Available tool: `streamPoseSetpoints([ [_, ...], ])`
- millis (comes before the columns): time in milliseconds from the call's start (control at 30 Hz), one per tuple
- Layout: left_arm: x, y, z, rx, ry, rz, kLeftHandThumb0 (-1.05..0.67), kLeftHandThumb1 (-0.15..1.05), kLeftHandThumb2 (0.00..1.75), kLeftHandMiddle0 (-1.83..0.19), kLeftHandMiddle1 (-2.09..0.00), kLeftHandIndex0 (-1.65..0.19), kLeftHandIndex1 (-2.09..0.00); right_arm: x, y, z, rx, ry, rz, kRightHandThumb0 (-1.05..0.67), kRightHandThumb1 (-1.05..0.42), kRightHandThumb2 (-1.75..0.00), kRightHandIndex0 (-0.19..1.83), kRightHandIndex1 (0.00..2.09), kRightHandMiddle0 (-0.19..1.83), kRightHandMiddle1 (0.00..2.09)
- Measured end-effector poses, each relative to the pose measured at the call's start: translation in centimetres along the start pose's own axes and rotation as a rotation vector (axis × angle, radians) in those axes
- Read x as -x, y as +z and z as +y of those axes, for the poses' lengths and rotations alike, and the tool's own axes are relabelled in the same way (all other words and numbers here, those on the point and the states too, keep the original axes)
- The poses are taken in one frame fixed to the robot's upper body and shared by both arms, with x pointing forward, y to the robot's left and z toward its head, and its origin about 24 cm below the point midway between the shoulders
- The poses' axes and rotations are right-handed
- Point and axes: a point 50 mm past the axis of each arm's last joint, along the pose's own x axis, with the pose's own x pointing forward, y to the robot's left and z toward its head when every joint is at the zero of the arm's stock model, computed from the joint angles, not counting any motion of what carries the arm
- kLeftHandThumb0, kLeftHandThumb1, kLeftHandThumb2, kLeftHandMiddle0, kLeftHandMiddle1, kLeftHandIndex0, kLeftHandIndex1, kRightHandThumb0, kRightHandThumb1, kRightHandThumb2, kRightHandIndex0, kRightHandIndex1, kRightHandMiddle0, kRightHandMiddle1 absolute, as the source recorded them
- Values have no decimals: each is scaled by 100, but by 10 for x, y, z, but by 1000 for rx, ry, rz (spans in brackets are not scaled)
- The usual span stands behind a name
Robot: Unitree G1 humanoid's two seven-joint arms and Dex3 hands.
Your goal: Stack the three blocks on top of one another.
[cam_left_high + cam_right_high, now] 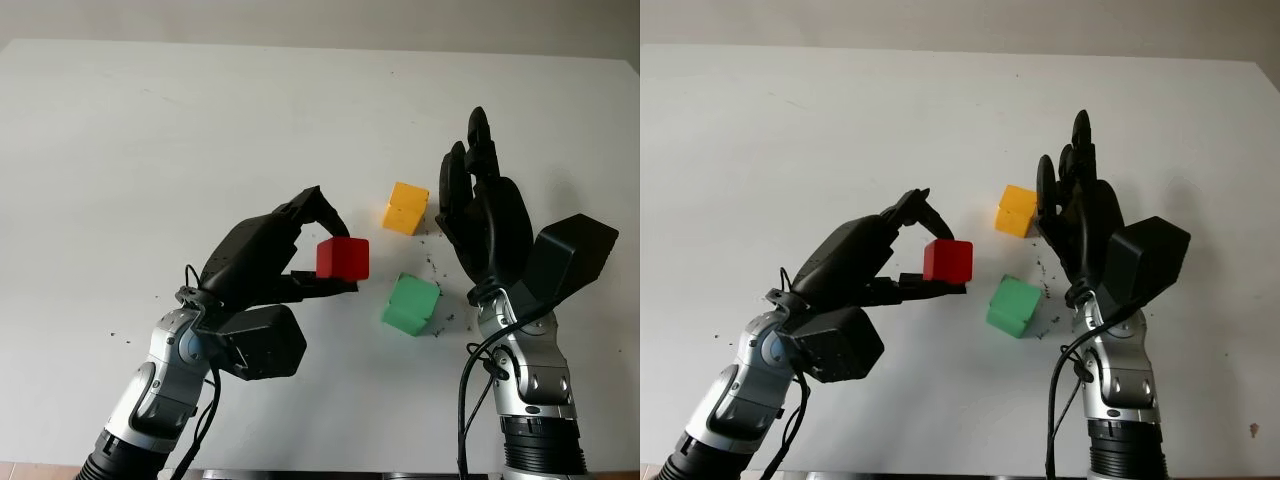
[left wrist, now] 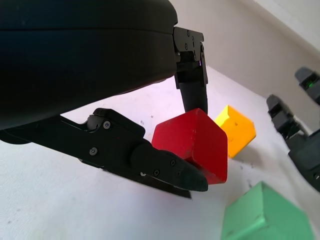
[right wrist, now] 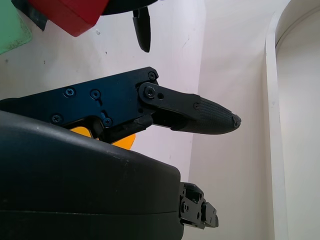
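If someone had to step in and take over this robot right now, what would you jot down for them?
Left hand: shut on the red block, holding it above the white table, to the left of the other two blocks.
Right hand: open, raised just right of the yellow block, holding nothing.
The yellow block and the green block sit apart on the table, the green one nearer the robot.
Done: red block picked up. No stack yet.
Left: all the stacking. The green block is the closest base for the red one, then the yellow still needs adding.
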Motion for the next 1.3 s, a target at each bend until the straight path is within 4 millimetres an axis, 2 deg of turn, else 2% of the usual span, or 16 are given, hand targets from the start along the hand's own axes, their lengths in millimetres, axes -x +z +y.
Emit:
streamPoseSetpoints([
  [333, 2, -4, 3, -62, -21, 15, -40, 105, 18, -11, -4, -9, -188, 0, 0, 0, 1, -6, 1, -65, -105, -61, -19, 0, -19, 0],
  [600, 3, -5, 4, -78, -17, 26, -37, 105, 15, -12, -5, -8, -175, -1, 1, 0, 0, 2, 0, -65, -105, -62, -19, 0, -19, 0],
  [900, 3, -4, 8, -123, -6, 54, -41, 105, 10, -12, -5, -11, -172, -1, 1, 0, -1, 5, 0, -66, -105, -61, -19, 0, -19, 0],
  [1133, 5, -6, 11, -174, -42, 70, -53, 105, 12, 2, -4, -1, -136, -1, 1, 0, -1, 2, 0, -65, -105, -63, -19, 0, -19, 0],
  [1300, 5, -7, 11, -178, -71, 82, -58, 105, 9, 3, -5, -7, -114, -1, 1, 0, -1, 2, 0, -65, -105, -62, -19, 0, -19, 0],
])
